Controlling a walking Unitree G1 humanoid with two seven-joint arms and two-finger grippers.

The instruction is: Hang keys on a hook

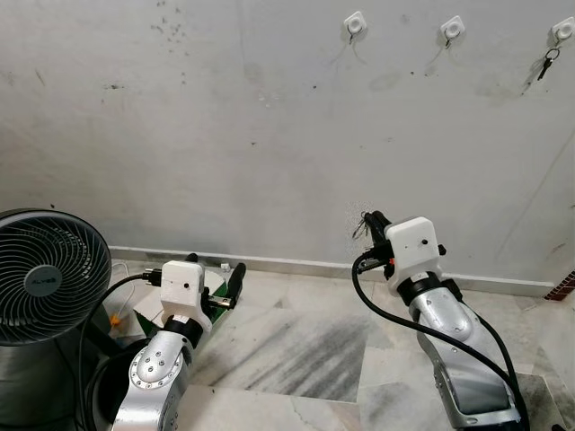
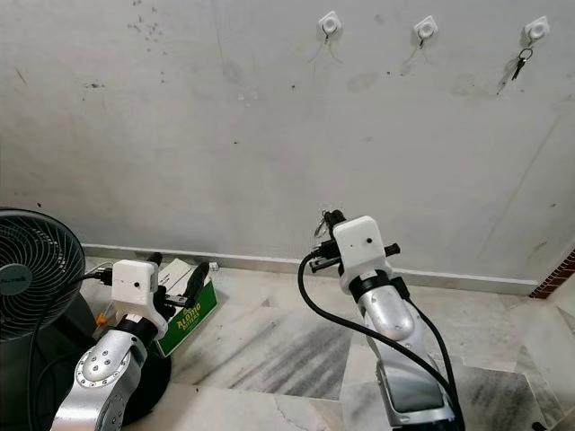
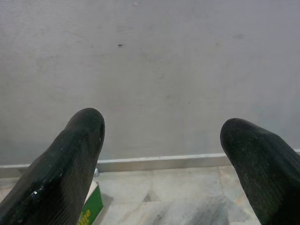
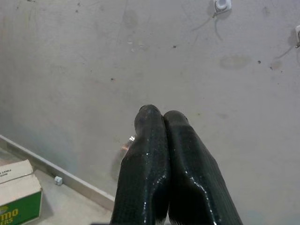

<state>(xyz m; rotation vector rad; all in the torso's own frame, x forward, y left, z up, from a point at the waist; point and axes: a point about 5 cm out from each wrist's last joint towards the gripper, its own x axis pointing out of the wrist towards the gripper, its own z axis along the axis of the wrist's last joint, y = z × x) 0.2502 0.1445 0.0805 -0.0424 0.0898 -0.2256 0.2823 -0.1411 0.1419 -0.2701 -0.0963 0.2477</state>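
Right wrist view shows the right gripper with its two black fingers pressed together, and a small glint of metal at their side near the tips, most likely the keys pinched between them. From the head cameras, thin wiry bits stick out beside the same fingertips, low in front of the wall and well below the hooks. Too little of the keys shows to tell which way they point or how their long axis lies. I judge them light, stiff and rather slippery, apt to swing and twist on a ring; the ring or hole must stay clear of the fingers so it can slip over a hook.

The left gripper is held low near the floor with its fingers spread wide and empty, beside a green and white box and a black fan.

Farther off, high on the grey wall, sit three white hooks: the nearest one and the middle one are bare, while the far right one already carries a dark key hanging straight down.
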